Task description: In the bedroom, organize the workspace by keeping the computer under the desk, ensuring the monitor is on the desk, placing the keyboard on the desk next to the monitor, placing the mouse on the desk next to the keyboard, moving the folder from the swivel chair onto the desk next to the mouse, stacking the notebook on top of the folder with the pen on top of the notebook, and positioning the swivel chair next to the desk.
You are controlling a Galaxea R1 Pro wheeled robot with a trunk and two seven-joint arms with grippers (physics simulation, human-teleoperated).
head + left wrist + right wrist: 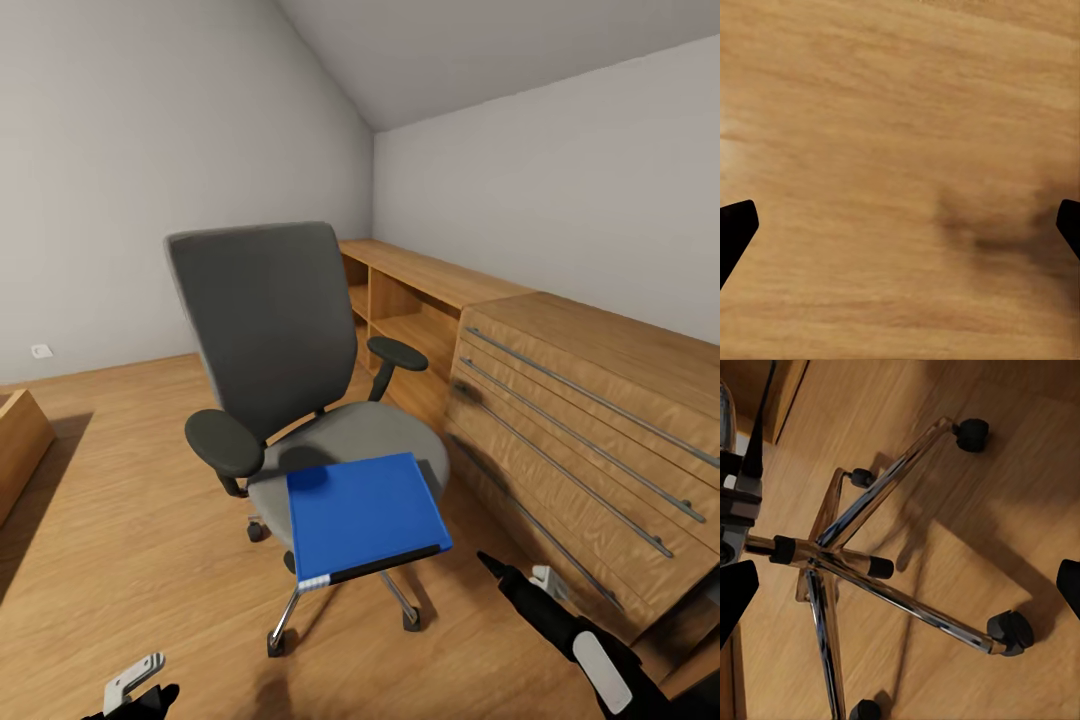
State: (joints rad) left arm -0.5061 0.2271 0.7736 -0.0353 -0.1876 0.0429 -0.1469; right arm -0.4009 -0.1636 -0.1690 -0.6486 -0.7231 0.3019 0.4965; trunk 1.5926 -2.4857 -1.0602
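One thin, stiff-looking blue folder (365, 515) lies on the swivel chair (290, 370) seat, overhanging its front edge, likely light and best pinched there, while both jaws stand wide open, empty.

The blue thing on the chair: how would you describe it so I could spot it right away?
Find the grey office chair in the middle of the wooden floor, beside the long wooden cabinet. On its seat lies a thin, flat folder, its near edge jutting out past the seat front. It is the one bright blue thing in the room.
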